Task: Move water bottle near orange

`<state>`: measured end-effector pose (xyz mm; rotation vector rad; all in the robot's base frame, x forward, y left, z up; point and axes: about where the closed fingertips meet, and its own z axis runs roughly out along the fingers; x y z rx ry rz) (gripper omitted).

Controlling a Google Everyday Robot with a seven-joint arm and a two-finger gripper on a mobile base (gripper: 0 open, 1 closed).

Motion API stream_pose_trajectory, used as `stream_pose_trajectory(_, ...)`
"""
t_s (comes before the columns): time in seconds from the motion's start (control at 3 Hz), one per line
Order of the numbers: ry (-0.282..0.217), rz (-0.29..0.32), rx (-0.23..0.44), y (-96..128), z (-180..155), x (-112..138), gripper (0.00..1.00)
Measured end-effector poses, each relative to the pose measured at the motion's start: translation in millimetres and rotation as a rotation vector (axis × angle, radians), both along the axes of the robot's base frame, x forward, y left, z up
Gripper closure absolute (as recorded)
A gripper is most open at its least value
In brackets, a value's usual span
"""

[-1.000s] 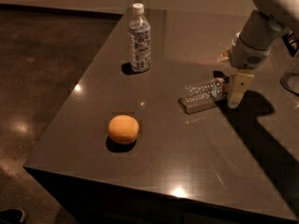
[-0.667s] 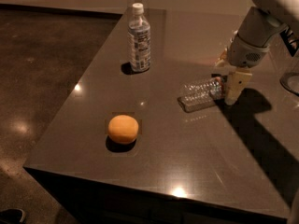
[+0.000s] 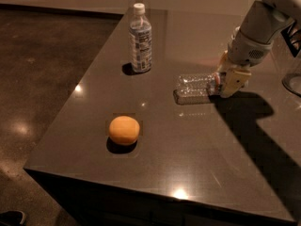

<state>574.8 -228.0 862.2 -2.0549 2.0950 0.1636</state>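
Note:
The water bottle point(image 3: 194, 85) is clear and ribbed and lies on its side at the table's middle right, cap end pointing right. My gripper point(image 3: 229, 81) comes down from the upper right and is closing on the bottle's cap end, so the cap is hidden. The orange point(image 3: 124, 130) sits on the table near the front left, well apart from the bottle, down and to its left.
A second bottle point(image 3: 140, 39) with a large white-and-blue label stands upright at the back left. The dark table point(image 3: 188, 159) has its left edge just beyond the orange and its front edge below it. A rounded glass object point(image 3: 292, 79) is at the far right edge.
My gripper has shifted a little left and up, and the water bottle has moved with it. The orange and the labelled bottle have not moved.

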Motion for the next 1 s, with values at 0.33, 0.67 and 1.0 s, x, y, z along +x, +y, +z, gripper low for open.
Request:
stream_pose_trajectory(0.33, -0.013, 0.025, 0.029, 17, 12, -10, 0.87)
stream_pose_trajectory(0.67, -0.012, 0.05, 0.057, 45, 19, -24, 1.0)
stream_pose_trajectory(1.0, 0.011, 0.09, 0.068, 76, 15, -39, 1.0)
